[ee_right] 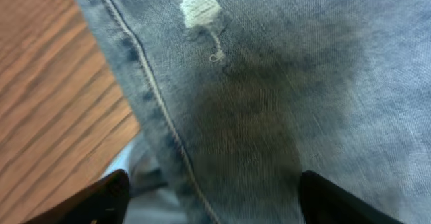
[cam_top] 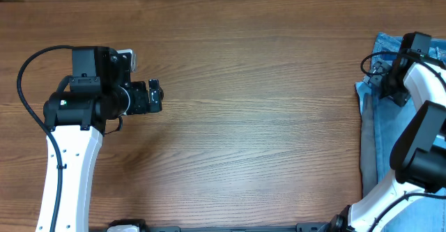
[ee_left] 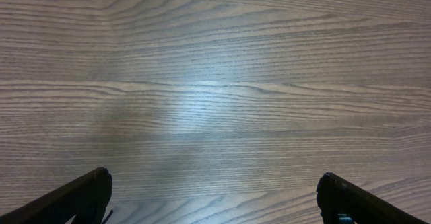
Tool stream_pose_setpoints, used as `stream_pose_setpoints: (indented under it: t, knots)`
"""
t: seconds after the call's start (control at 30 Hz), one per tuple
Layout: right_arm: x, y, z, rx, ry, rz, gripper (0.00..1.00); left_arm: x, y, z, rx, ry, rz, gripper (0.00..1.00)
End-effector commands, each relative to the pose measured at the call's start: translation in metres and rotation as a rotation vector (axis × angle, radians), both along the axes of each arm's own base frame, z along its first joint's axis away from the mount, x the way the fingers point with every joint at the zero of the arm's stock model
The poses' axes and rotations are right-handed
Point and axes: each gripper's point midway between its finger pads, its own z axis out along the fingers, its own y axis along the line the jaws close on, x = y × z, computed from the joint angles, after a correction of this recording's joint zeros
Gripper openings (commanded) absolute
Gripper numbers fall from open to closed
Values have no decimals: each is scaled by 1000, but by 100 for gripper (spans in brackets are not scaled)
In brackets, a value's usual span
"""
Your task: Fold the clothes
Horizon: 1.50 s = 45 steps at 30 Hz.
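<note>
The light blue denim jeans [cam_top: 382, 131] lie bunched at the table's far right edge, partly under my right arm. In the right wrist view the jeans [ee_right: 269, 83] fill most of the frame, showing a stitched seam and a small white frayed fleck [ee_right: 200, 7]. My right gripper [cam_top: 378, 75] hovers close over the denim; its jaws [ee_right: 212, 197] stand apart with a ridge of cloth between the two fingers, not pinched. My left gripper [cam_top: 157, 96] is far off at the left, open over bare wood [ee_left: 215, 197], holding nothing.
The wooden table [cam_top: 265, 120] stretches between the two arms. A paler bit of cloth [ee_right: 131, 163] shows under the denim's edge beside bare wood [ee_right: 47, 83]. The right arm's white links [cam_top: 418, 141] cover part of the garment.
</note>
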Motion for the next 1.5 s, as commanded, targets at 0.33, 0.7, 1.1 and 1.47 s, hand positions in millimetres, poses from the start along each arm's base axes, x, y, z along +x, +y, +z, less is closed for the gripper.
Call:
stream_pose_setpoints:
  t: [0.33,0.7,1.1,1.47]
  knots:
    - [-9,-29,-24,-122,93,-53,45,4,4,6,7,-18,1,100]
    - [21,-22,37,-65,-53,-49,6,4,4,6,8,-19,0,100]
    - [27,-1,199,-84,-409,6,4,4,4,6,8,-19,0,100]
    - [9,8,219,-89,-430,18,4,4,3,7,3,-20,-2,100]
